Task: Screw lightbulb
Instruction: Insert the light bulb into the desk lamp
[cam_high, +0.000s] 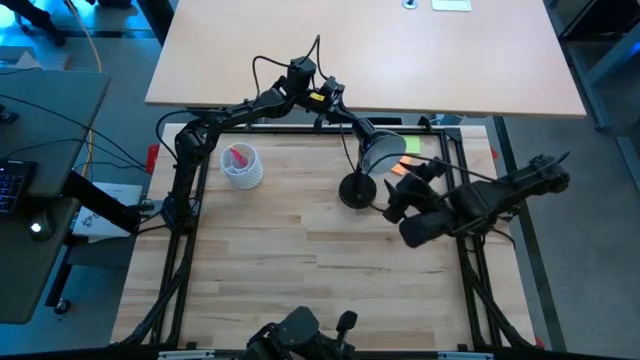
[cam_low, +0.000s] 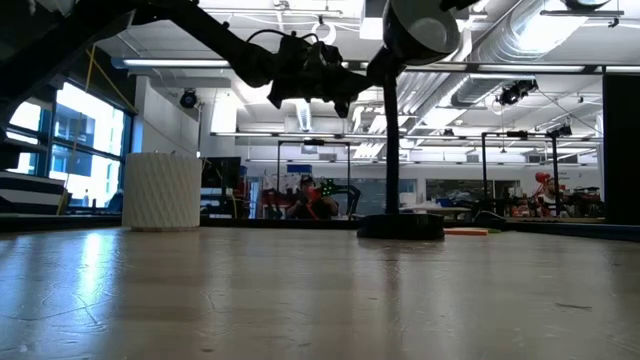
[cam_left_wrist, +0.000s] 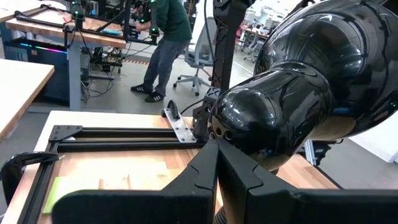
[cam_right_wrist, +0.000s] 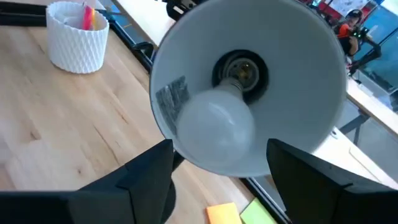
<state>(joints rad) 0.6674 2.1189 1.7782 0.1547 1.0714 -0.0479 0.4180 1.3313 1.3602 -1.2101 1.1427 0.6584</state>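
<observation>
Lightbulb (cam_right_wrist: 216, 127) seated at the socket inside the lamp shade (cam_right_wrist: 311, 93), near the desk's far edge. Right hand (cam_right_wrist: 217, 180), fingers spread, empty, just short of the bulb. Left hand (cam_left_wrist: 217, 163), closed, steadies the lamp head. Advance squarely, grip lightly, twist without cross-threading.

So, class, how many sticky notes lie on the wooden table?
2: an orange sticky note and a green sticky note, side by side below the black desk lamp's white-lined shade; others may be hidden behind it.
</observation>
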